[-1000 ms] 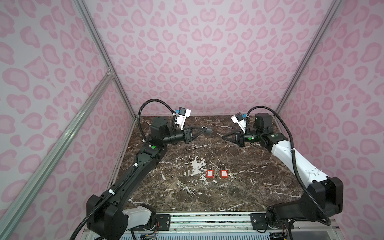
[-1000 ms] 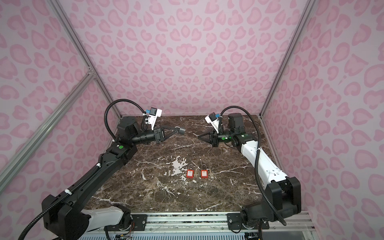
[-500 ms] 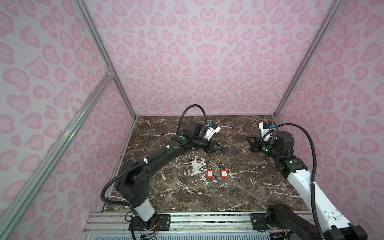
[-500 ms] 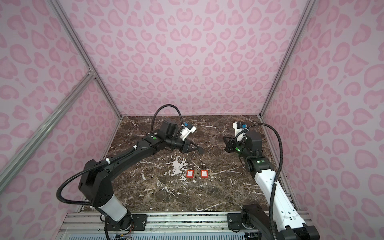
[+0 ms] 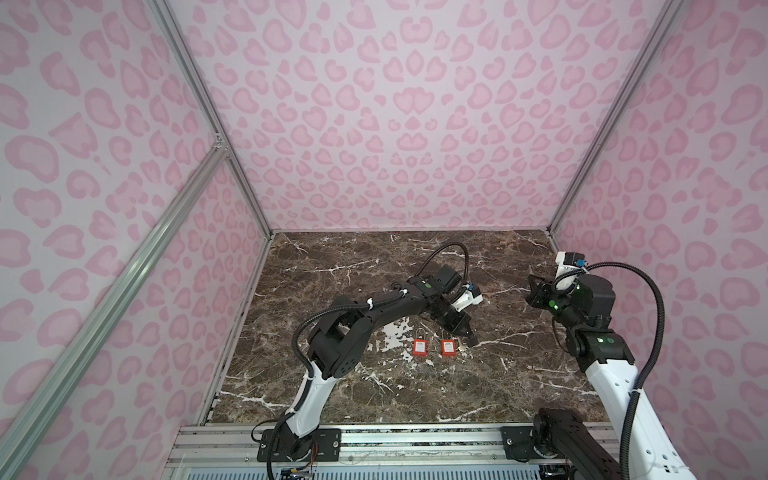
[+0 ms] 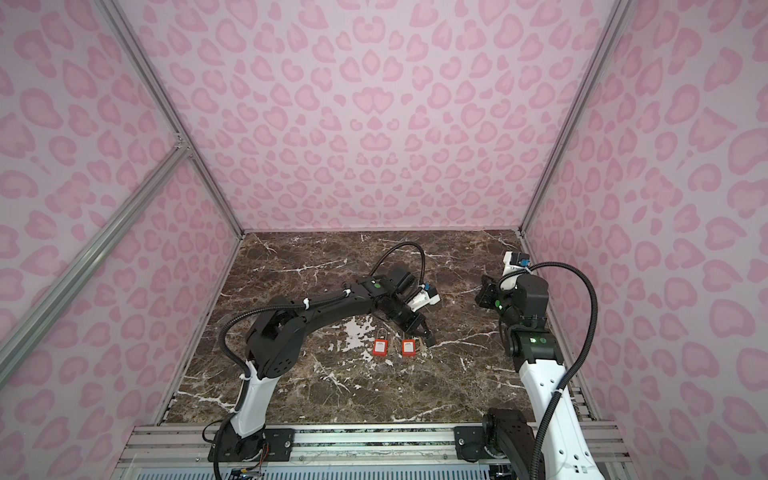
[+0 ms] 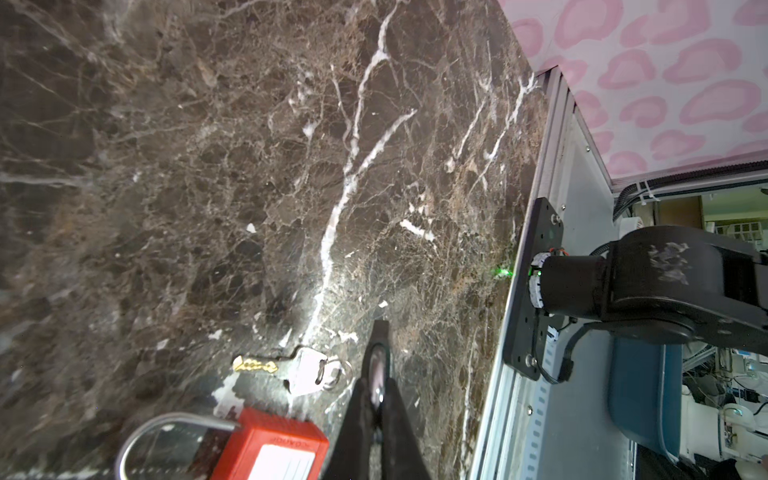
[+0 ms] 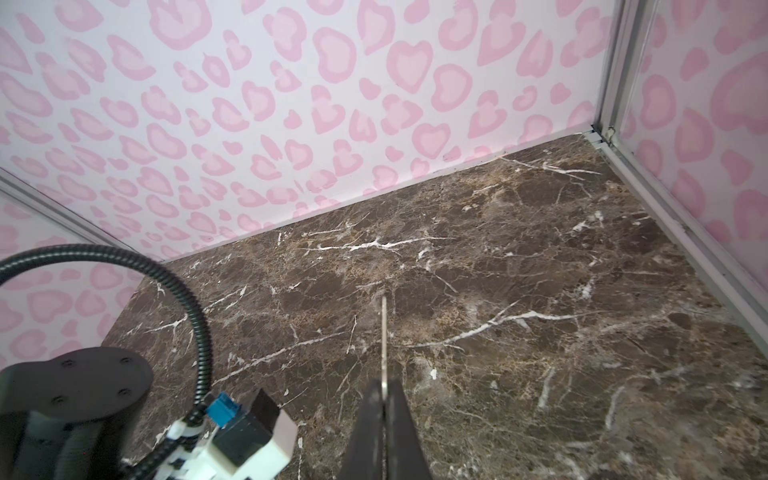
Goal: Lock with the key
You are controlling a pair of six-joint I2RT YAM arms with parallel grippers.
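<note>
The left claw (image 7: 380, 336) is pressed closed on nothing, its tips low over the desk (image 7: 208, 166) just beside the ring end of the key (image 7: 305, 370) and, as far as I can tell, not touching it. The key lies flat near the middle of the desk, a little toward the front edge, just beside a red padlock (image 7: 270, 449); a second padlock (image 5: 420, 347) sits next to that one. To take the key well, the claw likely has to open first, shift over the silver head, straddle its edges and close low, since so thin a thing can skid on marble. The right claw (image 8: 384, 386), raised near the right edge, is closed too; a thin grey sliver pokes from its tips, which I cannot identify
</note>
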